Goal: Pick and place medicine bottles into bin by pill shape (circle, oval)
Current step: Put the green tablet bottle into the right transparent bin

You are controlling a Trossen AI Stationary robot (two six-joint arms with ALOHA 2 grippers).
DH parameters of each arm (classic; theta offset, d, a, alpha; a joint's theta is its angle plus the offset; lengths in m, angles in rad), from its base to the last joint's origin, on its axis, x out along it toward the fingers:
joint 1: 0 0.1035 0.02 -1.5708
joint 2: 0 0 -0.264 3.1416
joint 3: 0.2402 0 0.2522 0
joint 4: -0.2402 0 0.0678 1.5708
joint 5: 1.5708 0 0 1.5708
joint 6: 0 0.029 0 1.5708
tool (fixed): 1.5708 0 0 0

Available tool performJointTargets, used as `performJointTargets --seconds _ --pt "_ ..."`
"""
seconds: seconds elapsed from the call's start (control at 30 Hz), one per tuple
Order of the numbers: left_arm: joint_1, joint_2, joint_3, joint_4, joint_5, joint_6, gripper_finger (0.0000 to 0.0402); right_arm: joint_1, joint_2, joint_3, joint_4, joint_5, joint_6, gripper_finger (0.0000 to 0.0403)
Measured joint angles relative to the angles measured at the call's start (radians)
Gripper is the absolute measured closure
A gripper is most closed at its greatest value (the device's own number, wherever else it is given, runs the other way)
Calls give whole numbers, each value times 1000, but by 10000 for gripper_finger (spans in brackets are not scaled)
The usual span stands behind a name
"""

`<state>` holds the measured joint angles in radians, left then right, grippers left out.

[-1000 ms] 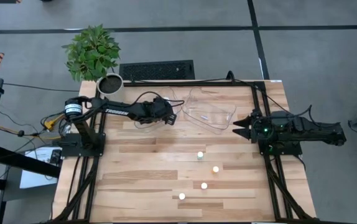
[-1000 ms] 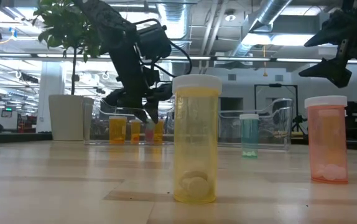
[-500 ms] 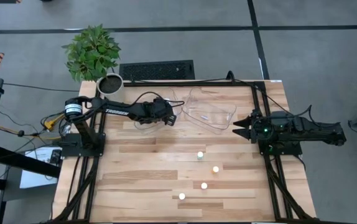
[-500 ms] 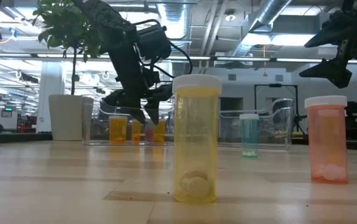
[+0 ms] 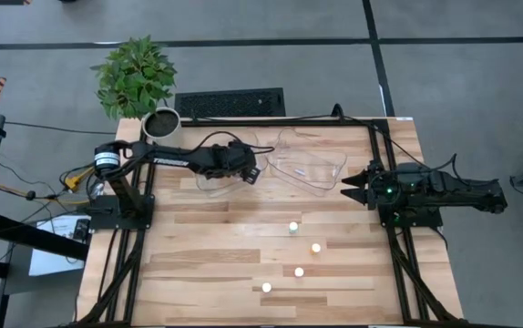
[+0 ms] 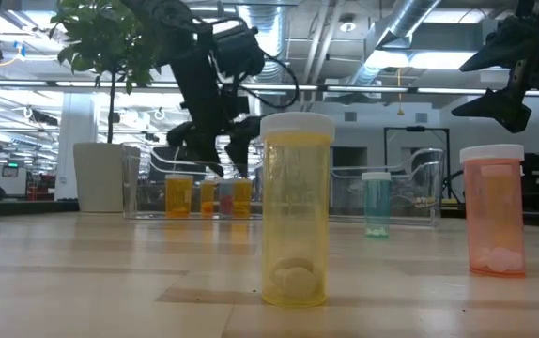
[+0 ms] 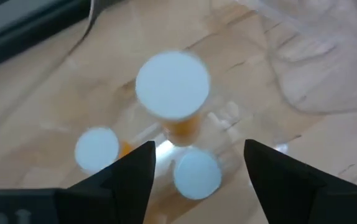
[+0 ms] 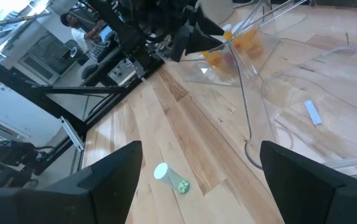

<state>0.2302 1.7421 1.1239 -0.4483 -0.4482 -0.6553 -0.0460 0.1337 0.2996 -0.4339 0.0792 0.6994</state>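
- While the left gripper (image 6: pixel 215 150) hovers above the left clear bin (image 5: pixel 214 179), its fingers (image 7: pixel 124 180) stand apart with nothing between them; in the left wrist view three white-capped bottles (image 7: pixel 173 93) stand below and around the gap, inside that bin.
- Seen from the low view, the same cluster (image 6: pixel 208 197) sits just under the fingertips, upright and packed close, the bottles touching or nearly so.
- Four more bottles wait on the open counter (image 5: pixel 207 264), well apart from the left fingers: a yellow one (image 6: pixel 295 211), a pinkish one (image 6: pixel 494 211), a teal one (image 6: pixel 376 204), and one more whose white cap (image 5: pixel 265 287) shows from above.
- Parked at the counter's right edge, the right gripper (image 5: pixel 353 189) has its fingers (image 8: pixel 113 180) spread wide and empty; the second clear bin (image 5: pixel 309 164) lies just ahead of them.
- Judged risk: the tallest cap reaches close to the fingertips, so any sideways drift before a clean rise could clip it and topple the neighbours.
- Judged risk: with the bottles so tightly grouped, a knock to one would likely roll the rest against the bin wall.
- Judged risk: pill shape cannot be read in most bottles from here, so a later pick could land in the wrong bin.
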Motion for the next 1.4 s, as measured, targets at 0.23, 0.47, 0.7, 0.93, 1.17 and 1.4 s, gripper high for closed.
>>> performJointTargets --seconds 0.23,0.47,0.7,0.93,1.17,1.4 --pt "-21 -69 92 -56 43 77 164 0 0 0 1 0 0 69" --pt "-82 -133 184 93 202 173 165 0 0 0 0 0 0 69" --pt "-218 -83 191 378 255 340 165 0 0 0 0 0 0 69" --pt "-294 70 190 500 244 393 165 0 0 0 -8 0 0 69" --pt "-323 211 189 614 346 400 165 0 0 0 -22 0 0 69" --pt "-371 275 189 635 373 401 165 0 0 0 -61 0 0 69"
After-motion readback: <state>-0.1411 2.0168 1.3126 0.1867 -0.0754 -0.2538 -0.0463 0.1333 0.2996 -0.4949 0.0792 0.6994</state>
